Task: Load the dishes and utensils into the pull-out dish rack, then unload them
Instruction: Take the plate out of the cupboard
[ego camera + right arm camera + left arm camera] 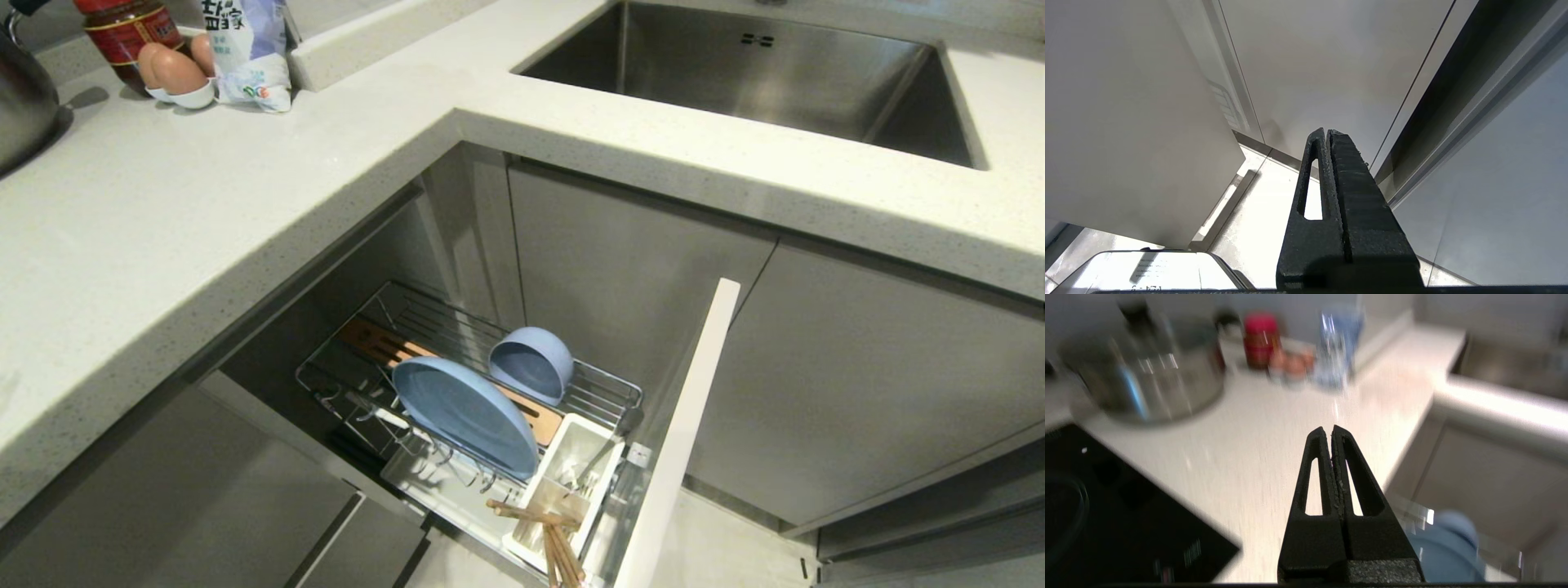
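The pull-out dish rack [600, 384] stands drawn out below the counter corner. A light-blue plate [461, 412] stands on edge in it, and a matching bowl [531, 363] lies tipped on its side behind the plate. Wooden chopsticks [555, 539] and silver cutlery [592, 469] stick out of the white caddy [571, 457]. My left gripper [1329, 429] is shut and empty, held above the counter edge; the blue plate [1443, 555] shows blurred below it. My right gripper [1326, 131] is shut and empty, low by the cabinet fronts. Neither gripper appears in the head view.
On the counter's far left stand a steel pot [20, 98], a red-lidded jar [126, 28], eggs in a holder [175, 73] and a bag [245, 45]. A black hob [1106, 514] lies by the pot. The steel sink [759, 73] is at the back right. The pale cabinet front [682, 441] juts out.
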You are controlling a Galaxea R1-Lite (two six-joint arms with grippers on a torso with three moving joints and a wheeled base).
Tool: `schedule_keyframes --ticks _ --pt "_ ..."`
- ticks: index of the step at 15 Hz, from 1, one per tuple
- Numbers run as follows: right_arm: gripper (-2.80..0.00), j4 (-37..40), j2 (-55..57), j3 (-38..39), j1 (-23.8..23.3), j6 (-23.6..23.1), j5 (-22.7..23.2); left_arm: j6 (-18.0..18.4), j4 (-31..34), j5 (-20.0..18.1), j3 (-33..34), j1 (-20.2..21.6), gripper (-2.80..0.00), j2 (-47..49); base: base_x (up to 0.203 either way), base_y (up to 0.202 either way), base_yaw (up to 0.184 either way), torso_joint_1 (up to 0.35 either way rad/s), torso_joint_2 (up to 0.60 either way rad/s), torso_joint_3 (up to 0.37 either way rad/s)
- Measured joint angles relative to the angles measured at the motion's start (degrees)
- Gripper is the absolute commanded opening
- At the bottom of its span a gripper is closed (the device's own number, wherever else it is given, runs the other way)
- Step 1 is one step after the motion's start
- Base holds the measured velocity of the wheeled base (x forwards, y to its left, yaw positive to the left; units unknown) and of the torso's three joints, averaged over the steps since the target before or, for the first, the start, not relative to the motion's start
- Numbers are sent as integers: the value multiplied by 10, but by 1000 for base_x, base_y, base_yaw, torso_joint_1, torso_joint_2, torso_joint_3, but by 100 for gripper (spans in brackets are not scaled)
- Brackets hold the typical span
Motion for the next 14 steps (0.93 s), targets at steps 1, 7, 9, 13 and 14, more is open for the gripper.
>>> schedule_keyframes --ticks 1,7,9,13,14 --pt "-280 0 0 0 0 0 0 12 -1 -14 60 6 -280 -34 0 0 0 0 0 0" --pt "-280 0 0 0 0 0 0 -5 -28 -21 190 20 -280 -114 0 0 0 0 0 0" --pt "-280 0 0 0 0 0 0 -4 -32 -18 200 19 -280 -120 0 0 0 0 0 0" --pt "-280 0 0 0 0 0 0 33 -25 -15 225 4 -280 -126 0 0 0 0 0 0" --pt "-280 0 0 0 0 0 0 36 -25 -13 236 3 -280 -127 0 0 0 0 0 0"
